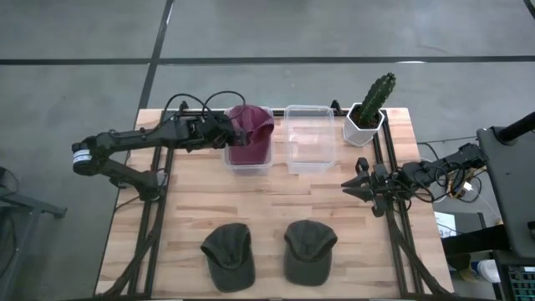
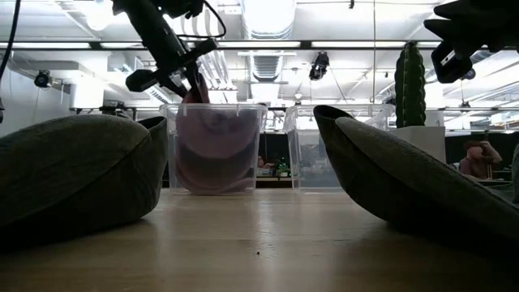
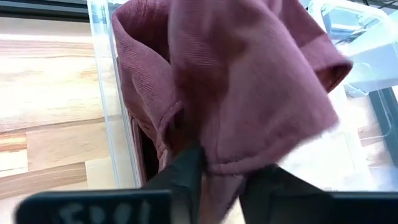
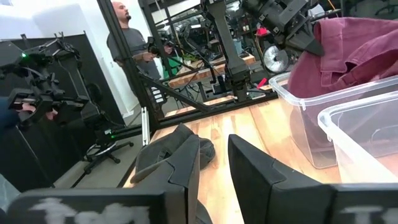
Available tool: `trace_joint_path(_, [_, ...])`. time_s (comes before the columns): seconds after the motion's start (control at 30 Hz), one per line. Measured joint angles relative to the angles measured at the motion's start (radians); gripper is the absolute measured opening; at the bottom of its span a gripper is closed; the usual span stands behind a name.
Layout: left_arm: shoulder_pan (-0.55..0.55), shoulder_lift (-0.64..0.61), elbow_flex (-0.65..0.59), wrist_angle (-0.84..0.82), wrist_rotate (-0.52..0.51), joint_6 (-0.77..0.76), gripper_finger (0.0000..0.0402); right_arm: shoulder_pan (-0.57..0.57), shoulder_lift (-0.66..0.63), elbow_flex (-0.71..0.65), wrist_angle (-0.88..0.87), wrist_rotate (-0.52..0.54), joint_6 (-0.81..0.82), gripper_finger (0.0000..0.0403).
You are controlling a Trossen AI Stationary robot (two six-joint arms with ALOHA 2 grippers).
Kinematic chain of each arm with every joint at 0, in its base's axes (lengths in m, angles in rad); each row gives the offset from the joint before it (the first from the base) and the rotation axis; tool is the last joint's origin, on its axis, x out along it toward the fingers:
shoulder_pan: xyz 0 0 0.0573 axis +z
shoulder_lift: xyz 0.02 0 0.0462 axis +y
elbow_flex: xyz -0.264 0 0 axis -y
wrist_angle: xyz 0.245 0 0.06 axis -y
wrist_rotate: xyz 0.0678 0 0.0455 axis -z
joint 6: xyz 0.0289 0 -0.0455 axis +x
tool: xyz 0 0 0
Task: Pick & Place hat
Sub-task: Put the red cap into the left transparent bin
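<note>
A maroon hat (image 1: 251,125) sits partly inside the left clear bin (image 1: 248,160), its upper folds rising above the rim. My left gripper (image 1: 226,130) reaches in from the table's left and is shut on this hat at the bin's left wall. Through the bin wall in the low view, the hat's (image 2: 215,150) lower part shows resting inside. Two dark green hats (image 1: 227,255) (image 1: 308,249) lie flat near the table's near edge. My right gripper (image 1: 355,186) is open above bare wood right of centre and touches nothing. My left gripper (image 3: 227,180) pinches the maroon hat's stitched edge (image 3: 233,165) between its two fingers. It comes from the table's left, slanting downward over the bin rim. Cloth bunches in folds above the fingers, and the hat's lower part lies inside the bin.
An empty second clear bin (image 1: 309,138) stands right of the first. A cactus in a white pot (image 1: 368,113) sits at the far right corner. Bare wood lies between the bins and the green hats. A person (image 4: 127,37) stands beyond the table.
</note>
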Motion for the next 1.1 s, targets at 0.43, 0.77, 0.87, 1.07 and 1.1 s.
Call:
trace_joint_path(0.43, [0.000,-0.001,0.065,0.001,-0.012,0.010,0.0154,0.000,0.000,0.000,0.000,0.000,0.000,0.0073])
trace_joint_path(0.77, [0.000,-0.003,0.178,0.001,-0.143,0.118,0.0154,0.000,0.000,0.000,0.000,0.000,-0.001,0.0082])
trace_joint_path(0.87, [0.000,-0.004,0.198,0.003,-0.148,0.148,0.0154,0.000,0.000,0.000,0.000,0.000,-0.003,0.0077])
trace_joint_path(1.07, [0.003,0.019,0.154,-0.003,-0.141,0.185,0.0154,0.000,0.000,0.000,0.000,0.000,-0.004,0.0068])
trace_joint_path(1.1, [0.007,0.026,0.144,-0.005,-0.139,0.190,0.0154,0.000,0.000,0.000,0.000,0.000,-0.003,0.0068])
